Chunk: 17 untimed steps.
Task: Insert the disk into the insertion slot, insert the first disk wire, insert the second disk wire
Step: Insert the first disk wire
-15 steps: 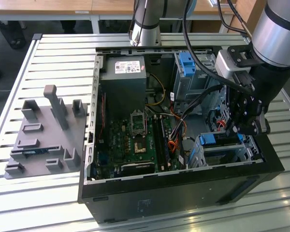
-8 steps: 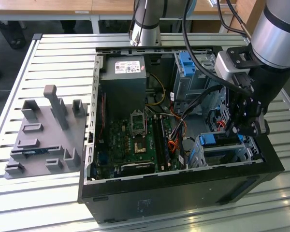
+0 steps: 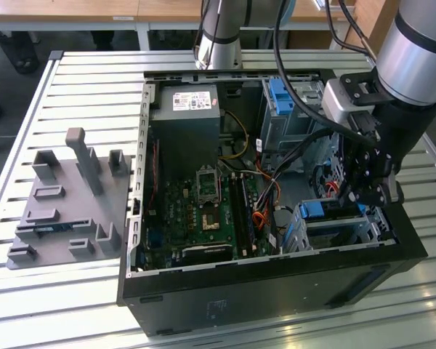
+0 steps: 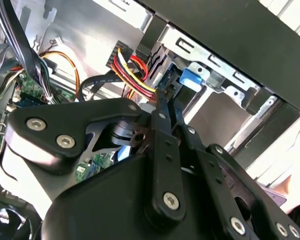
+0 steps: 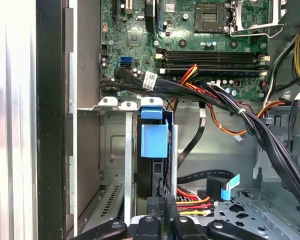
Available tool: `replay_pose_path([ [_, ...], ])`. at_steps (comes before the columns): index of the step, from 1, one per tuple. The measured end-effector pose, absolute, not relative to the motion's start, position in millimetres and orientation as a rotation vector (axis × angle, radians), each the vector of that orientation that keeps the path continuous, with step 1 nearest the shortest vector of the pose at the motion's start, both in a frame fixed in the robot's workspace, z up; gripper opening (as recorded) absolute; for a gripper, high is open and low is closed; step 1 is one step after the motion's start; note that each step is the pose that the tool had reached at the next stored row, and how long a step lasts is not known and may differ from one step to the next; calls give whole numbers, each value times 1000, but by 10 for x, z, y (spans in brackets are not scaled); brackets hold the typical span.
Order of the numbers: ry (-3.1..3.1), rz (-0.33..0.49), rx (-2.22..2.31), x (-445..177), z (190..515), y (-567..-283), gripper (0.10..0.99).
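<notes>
OPEN TOWER, DRIVE BAY: Inside a black computer case (image 3: pixel 276 287) lying on a slatted metal bench (image 3: pixel 80 73), the claw (image 3: pixel 354 198) looks clenched on a black plug (image 5: pixel 157 204) trailing red, yellow and black wires (image 5: pixel 192 201). The hard disk (image 3: pixel 325 211), framed by its glossy blue plastic carrier, sits in the perforated sheet-metal drive cage (image 3: pixel 349 231). In the exterior view it is just beside the claw at 9 o'clock, its long axis running 9 to 3.
</notes>
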<state>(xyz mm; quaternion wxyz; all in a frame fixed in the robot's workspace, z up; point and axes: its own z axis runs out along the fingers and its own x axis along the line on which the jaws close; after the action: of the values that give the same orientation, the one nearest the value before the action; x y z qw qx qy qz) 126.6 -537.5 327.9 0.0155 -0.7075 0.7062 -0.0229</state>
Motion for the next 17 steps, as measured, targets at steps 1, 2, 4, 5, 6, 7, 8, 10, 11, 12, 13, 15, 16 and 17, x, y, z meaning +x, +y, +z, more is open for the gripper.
replay_pose_path([
  [1, 2197, -71, -2201, 1266, 3277, -5374, 165],
  [2, 2197, -71, -2201, 1267, 3277, -5374, 165],
  [4, 2197, -71, -2201, 1266, 3275, -5374, 165],
  [5, 2197, -70, -2201, 1266, 3274, -5374, 165],
  [6, 2197, -70, -2201, 1266, 3273, -5374, 165],
  [7, 2197, -70, -2201, 1266, 3272, -5374, 176],
  [8, 2197, -70, -2201, 1266, 3272, -5374, 176],
  [10, 2197, -70, -2202, 1267, 3285, -5374, 239],
  [11, 2198, -70, -2202, 1267, 3295, -5374, 239],
  [12, 2198, -69, -2202, 1268, 3309, -5374, 239],
  [13, 2198, -69, -2202, 1268, 3322, -5374, 239],
  [15, 2199, -67, -2203, 1268, 3353, -5374, 239],
  [16, 2199, -66, -2204, 1269, 3370, -5374, 239],
  [17, 2200, -65, -2204, 1269, 3386, -5374, 239],
])
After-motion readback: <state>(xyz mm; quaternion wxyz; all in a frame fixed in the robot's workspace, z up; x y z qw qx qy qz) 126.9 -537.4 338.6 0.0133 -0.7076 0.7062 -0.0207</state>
